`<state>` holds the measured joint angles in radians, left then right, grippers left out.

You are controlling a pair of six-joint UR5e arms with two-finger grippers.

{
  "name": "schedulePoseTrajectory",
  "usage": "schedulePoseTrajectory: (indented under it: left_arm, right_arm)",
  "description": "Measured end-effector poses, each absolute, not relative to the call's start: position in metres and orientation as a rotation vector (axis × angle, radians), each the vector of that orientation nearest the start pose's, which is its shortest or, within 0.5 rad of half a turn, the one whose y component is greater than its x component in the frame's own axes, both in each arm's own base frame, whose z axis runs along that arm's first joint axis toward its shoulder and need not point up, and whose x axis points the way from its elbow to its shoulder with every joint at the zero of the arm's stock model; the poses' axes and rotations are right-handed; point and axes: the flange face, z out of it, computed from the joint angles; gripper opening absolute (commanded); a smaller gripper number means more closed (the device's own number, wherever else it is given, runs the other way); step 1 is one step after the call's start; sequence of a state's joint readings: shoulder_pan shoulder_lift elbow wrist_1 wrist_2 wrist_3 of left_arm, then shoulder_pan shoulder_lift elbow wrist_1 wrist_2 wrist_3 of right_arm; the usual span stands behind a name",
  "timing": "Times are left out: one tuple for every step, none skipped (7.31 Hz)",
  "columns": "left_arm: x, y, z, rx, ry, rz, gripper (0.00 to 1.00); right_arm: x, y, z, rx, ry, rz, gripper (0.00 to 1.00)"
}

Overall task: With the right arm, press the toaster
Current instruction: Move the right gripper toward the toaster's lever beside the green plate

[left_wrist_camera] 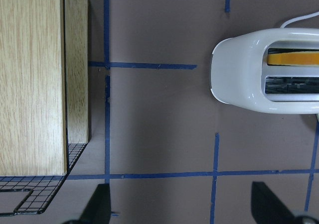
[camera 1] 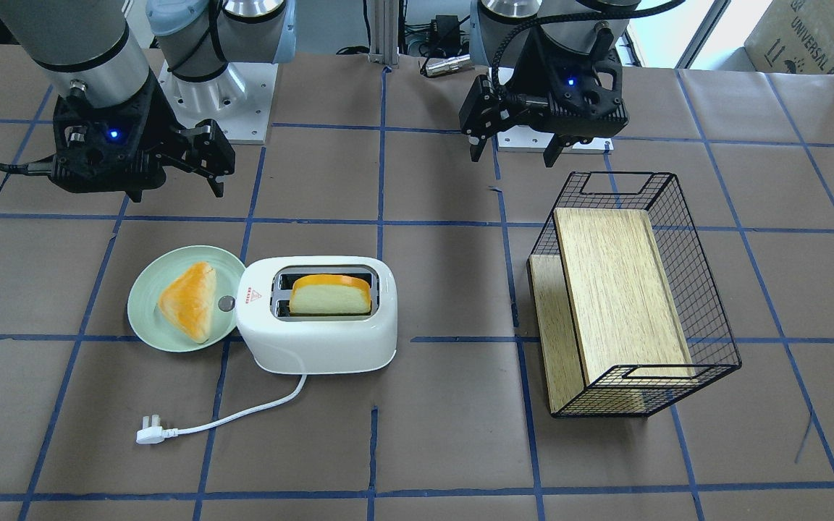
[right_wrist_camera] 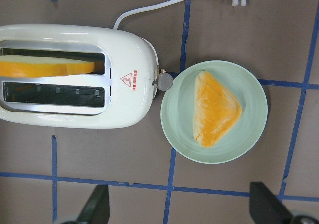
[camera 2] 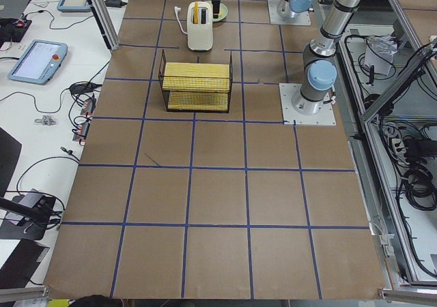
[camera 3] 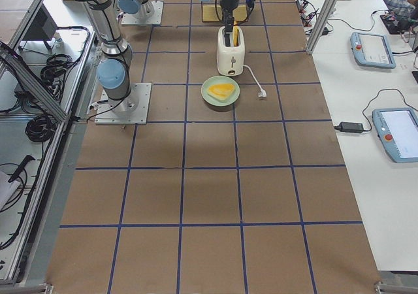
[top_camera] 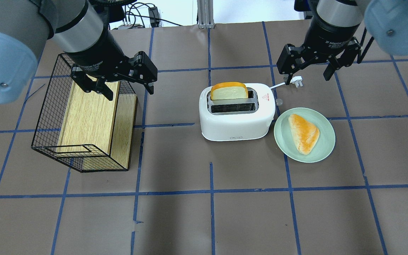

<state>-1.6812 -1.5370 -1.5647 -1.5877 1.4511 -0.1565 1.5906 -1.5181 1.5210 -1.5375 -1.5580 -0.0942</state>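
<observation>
The rounded white plastic two-slot toaster (top_camera: 237,120) stands about midway between the robot's edge and the operators' edge of the brown, blue-taped desk (top_camera: 225,212), a little toward its right edge. Its small grey round knob (top_camera: 279,102) faces that right edge, which seems meant to put the control within the right arm's reach. A thick orange-crusted bread slice (top_camera: 228,92) stands tall in the slot nearer the operators' edge, so the toaster looks not yet pressed down. The pale green round plate (top_camera: 326,143), carrying a triangular golden bun (top_camera: 304,132), sits just beside the knob end, its rim next to the knob. The white cord ends in a loose plug (top_camera: 298,82) toward the operators' edge. The right end effector (top_camera: 307,78) hangs high over the knob end and the plate, wrist pointing straight down, fingers spread wide and holding nothing. The left end effector (top_camera: 130,94), likewise spread and empty, hovers near the black wire basket (top_camera: 48,117) with its light wooden board (top_camera: 87,117), apparently parked clear toward the desk's left edge.
</observation>
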Motion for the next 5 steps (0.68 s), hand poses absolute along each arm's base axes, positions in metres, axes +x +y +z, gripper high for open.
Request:
schedulePoseTrajectory:
  left_arm:
    - [-0.197, -0.461, 0.506, -0.073, 3.262, -0.011, 1.00]
    - [-0.197, -0.461, 0.506, -0.073, 3.262, -0.011, 1.00]
    - [-0.197, -0.461, 0.506, -0.073, 3.262, -0.011, 1.00]
    - [-0.197, -0.461, 0.506, -0.073, 3.262, -0.011, 1.00]
    - [-0.197, -0.461, 0.506, -0.073, 3.262, -0.011, 1.00]
  right_arm:
    - [0.146, -0.511, 0.483, -0.243, 3.119, 0.022, 0.98]
    - [0.148, -0.517, 0.482, -0.329, 3.112, -0.019, 0.97]
    - [0.148, -0.524, 0.477, -0.438, 3.100, -0.038, 0.97]
    - [0.147, -0.530, 0.465, -0.523, 3.089, -0.041, 0.97]
    - [0.146, -0.534, 0.446, -0.578, 3.077, -0.047, 0.97]
